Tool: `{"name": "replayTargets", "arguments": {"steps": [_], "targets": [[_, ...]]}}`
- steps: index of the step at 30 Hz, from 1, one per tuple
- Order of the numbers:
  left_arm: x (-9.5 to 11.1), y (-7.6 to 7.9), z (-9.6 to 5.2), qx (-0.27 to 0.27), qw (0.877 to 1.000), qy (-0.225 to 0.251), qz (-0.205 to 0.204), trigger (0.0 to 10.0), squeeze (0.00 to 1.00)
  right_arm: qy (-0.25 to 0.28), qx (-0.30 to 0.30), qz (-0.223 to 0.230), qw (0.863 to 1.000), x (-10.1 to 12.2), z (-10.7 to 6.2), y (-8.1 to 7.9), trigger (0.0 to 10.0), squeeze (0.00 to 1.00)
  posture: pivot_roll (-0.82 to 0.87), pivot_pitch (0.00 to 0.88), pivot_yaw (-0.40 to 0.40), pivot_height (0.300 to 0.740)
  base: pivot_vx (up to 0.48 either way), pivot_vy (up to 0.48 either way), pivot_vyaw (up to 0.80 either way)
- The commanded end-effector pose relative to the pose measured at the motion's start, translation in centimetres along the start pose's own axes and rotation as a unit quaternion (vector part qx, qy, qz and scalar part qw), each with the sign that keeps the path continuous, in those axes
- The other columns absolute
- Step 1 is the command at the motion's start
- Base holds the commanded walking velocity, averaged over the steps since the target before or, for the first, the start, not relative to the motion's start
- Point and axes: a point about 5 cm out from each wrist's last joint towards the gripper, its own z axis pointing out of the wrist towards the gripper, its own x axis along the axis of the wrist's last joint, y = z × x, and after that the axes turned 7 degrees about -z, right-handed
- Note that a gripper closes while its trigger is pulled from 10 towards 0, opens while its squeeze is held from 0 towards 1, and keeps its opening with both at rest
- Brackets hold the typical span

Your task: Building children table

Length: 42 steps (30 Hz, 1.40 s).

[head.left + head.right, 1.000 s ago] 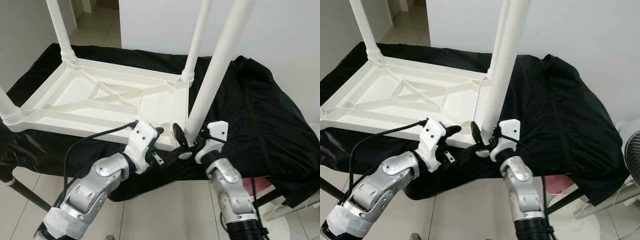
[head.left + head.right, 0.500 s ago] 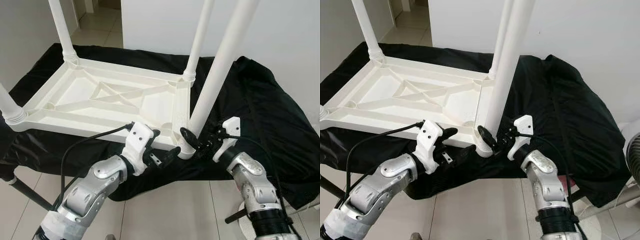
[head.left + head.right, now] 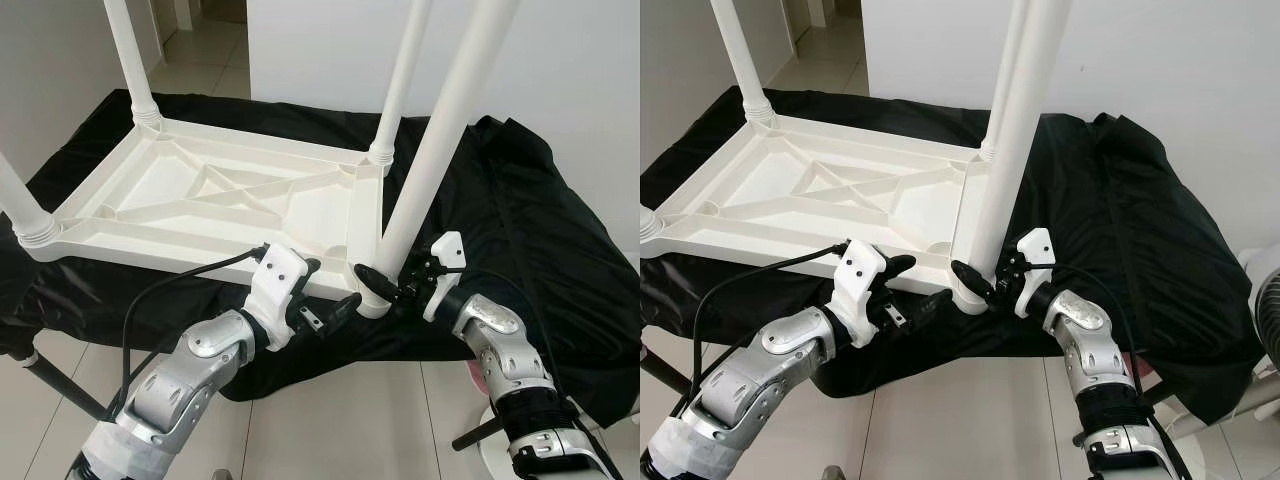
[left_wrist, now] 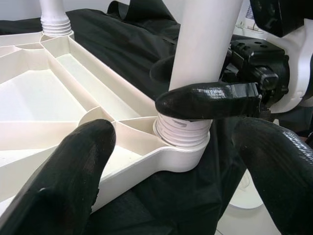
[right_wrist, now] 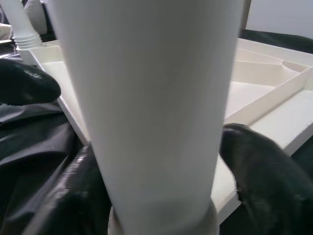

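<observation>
Children's table (image 3: 215, 195) lies upside down on a desk draped in black cloth (image 3: 520, 215), three legs seated; the right tool (image 3: 385, 284) grips the fourth leg (image 3: 425, 165) at its corner socket (image 4: 182, 134), apparently the last to tighten. The left tool (image 3: 328, 310) waits beside it, fingers wide; the left wrist view shows the threaded collar

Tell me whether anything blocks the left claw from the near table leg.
A finger of the right claw does. The left claw sits open beside the leg base, while the right claw already grips that leg just above its socket.
</observation>
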Motion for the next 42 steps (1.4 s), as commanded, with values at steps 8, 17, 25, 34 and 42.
{"name": "replayTargets", "arguments": {"steps": [8, 17, 25, 34, 42], "targets": [[-0.3, 0.4, -0.1, -0.039, 0.999, -0.01, 0.008, 10.0, 0.0, -0.009, 0.007, -0.004, 1.0, -0.7, 0.0, -0.3, 10.0, 0.0, 0.0, 0.0, -0.059, 0.74, 0.0, 0.0, 0.0], [-0.5, 0.5, -0.1, -0.041, 0.999, -0.014, 0.006, 10.0, 0.0, 0.001, -0.036, -0.004, 0.999, -0.7, -0.3, -0.8, 10.0, 0.0, 0.0, 0.0, -0.066, 0.74, 0.0, 0.0, 0.0], [-0.6, 0.4, -0.1, -0.037, 0.999, -0.016, 0.004, 10.0, 0.0, 0.002, -0.137, 0.005, 0.99, -0.5, 0.0, -1.5, 10.0, 0.0, -0.01, 0.0, -0.067, 0.74, 0.0, 0.0, 0.0], [-0.5, 0.6, 0.1, -0.046, 0.999, -0.019, 0.01, 10.0, 0.0, 0.0, -0.254, 0.041, 0.966, -0.3, 0.7, -3.2, 10.0, 0.0, -0.01, 0.0, -0.059, 0.74, 0.0, 0.0, 0.0], [-0.4, 0.6, 0.1, -0.046, 0.999, -0.02, 0.016, 10.0, 0.0, 0.017, -0.343, 0.08, 0.936, 1.3, 2.0, -4.8, 10.0, 0.0, -0.01, 0.002, -0.057, 0.74, 0.0, 0.0, 0.0]]}}
